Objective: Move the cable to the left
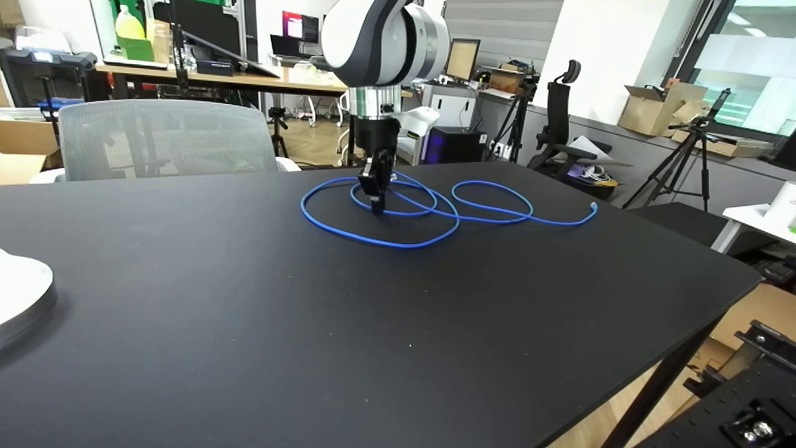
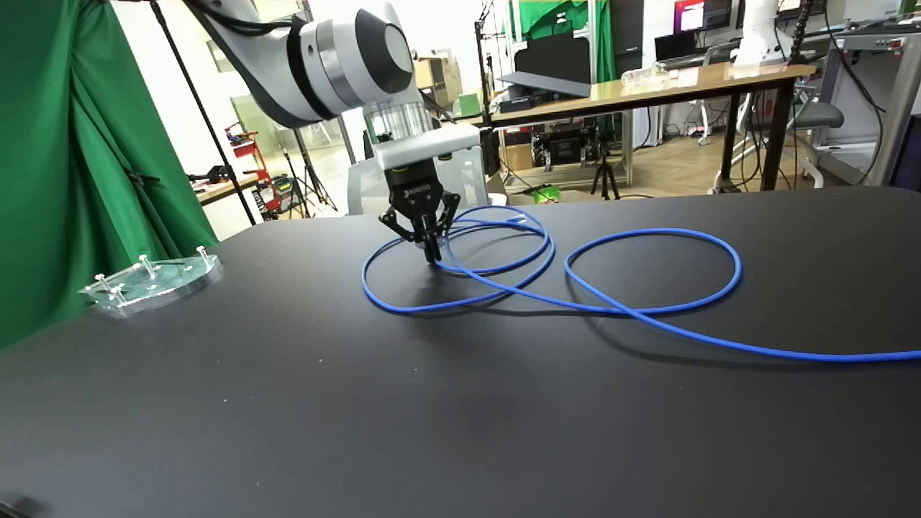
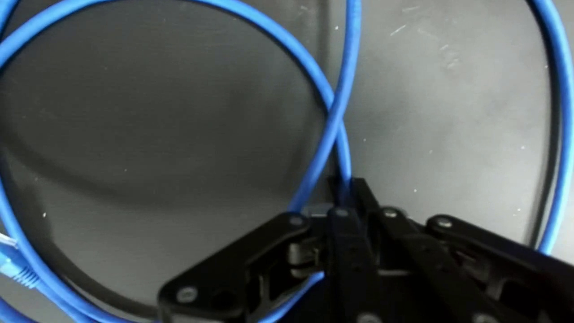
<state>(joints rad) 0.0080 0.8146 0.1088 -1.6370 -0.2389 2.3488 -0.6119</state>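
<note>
Dark worktop (image 1: 311,348) fills the foreground in both exterior views. On it, the cable (image 2: 626,311), bright blue, in several loose loops. In an exterior view the pale-tipped cable end (image 1: 594,206) lies toward the worktop's right-hand side. Farther back, loops overlap around the hand (image 2: 432,252), which points down. Fingers nearly together, one strand of cable pinched between the tips, per wrist view; a second strand crosses that one just ahead of the tips and runs under the hand. Whether tips touch the worktop: can't tell. Plug (image 3: 12,267) shows at the wrist view's left, partly cut off. Transparent plate (image 2: 155,282) with upright bolts lies well apart from the cable, near a green curtain (image 2: 86,165). Past the worktop: grey mesh chair (image 1: 168,140), black tripod (image 1: 699,129) off to the right, then wood-topped desk (image 2: 626,97).
</note>
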